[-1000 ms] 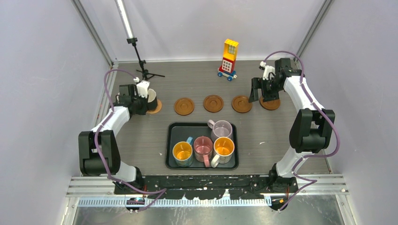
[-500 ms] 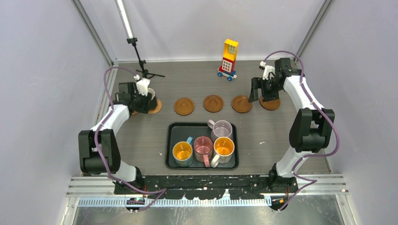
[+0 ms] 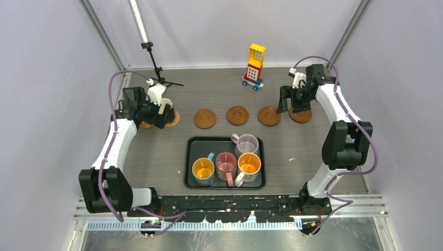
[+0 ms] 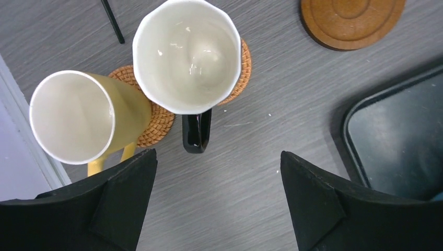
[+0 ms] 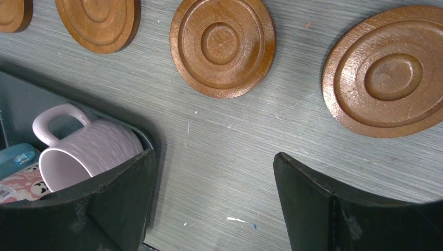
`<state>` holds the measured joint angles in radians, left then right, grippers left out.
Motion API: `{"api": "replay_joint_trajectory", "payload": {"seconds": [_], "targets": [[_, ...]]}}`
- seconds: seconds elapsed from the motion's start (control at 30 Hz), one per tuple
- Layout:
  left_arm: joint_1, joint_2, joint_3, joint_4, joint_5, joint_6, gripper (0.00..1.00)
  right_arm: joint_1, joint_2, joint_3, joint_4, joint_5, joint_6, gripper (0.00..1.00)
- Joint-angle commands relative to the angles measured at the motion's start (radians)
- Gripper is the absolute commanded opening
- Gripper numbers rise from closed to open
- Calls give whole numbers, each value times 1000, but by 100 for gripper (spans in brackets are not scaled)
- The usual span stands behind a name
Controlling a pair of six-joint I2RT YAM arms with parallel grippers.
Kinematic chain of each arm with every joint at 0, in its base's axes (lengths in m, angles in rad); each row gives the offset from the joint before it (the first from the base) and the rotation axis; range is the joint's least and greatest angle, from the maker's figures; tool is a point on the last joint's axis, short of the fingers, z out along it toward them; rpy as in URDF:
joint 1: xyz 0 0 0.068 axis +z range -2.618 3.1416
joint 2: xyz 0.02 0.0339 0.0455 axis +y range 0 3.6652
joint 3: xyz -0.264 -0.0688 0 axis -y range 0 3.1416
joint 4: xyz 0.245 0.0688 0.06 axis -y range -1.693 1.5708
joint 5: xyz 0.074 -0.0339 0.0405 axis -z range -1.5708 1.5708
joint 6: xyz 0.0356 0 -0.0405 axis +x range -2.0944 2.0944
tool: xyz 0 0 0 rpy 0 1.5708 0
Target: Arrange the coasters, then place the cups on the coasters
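In the left wrist view a cream cup (image 4: 186, 55) with a black handle stands on a woven coaster (image 4: 243, 61). Beside it a yellow-sided cup (image 4: 78, 117) stands on another woven coaster (image 4: 156, 123). My left gripper (image 4: 218, 154) hangs open just in front of them and holds nothing; from above it (image 3: 155, 112) sits at the row's left end. Several wooden coasters (image 3: 205, 118) lie in a row. My right gripper (image 5: 214, 154) is open over bare table in front of the coasters (image 5: 223, 46) (image 5: 389, 70). Several cups, among them a lilac cup (image 3: 246, 144), stand in the tray.
The black tray (image 3: 192, 180) lies in the middle, near the arms. A toy block tower (image 3: 255, 65) stands at the back. A black tripod stand (image 3: 156, 70) rises at the back left, close to the left cups. The enclosure walls close in both sides.
My left gripper has opened, let go of the black-handled cup on its coaster and risen. The right arm has not moved.
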<state>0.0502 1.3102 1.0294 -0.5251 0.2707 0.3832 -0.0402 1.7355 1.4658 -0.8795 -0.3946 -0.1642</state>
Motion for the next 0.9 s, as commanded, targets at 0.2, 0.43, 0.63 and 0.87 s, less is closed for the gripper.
{"api": "replay_joint_trajectory", "payload": {"seconds": [0.2,0.43,0.63,0.87], "targets": [[-72,42,301,-477,234,257,92,9,1,37,1,-29,-1,87],[-323,218,388,-494,244,479,92,12,-20,18,0,-18,-4,87],[-488,412,504,-457,242,661,88,10,-42,17,-10,25,-44,87],[-623,623,664,-444,284,784,84,-20,-59,4,-10,35,-28,87]]}}
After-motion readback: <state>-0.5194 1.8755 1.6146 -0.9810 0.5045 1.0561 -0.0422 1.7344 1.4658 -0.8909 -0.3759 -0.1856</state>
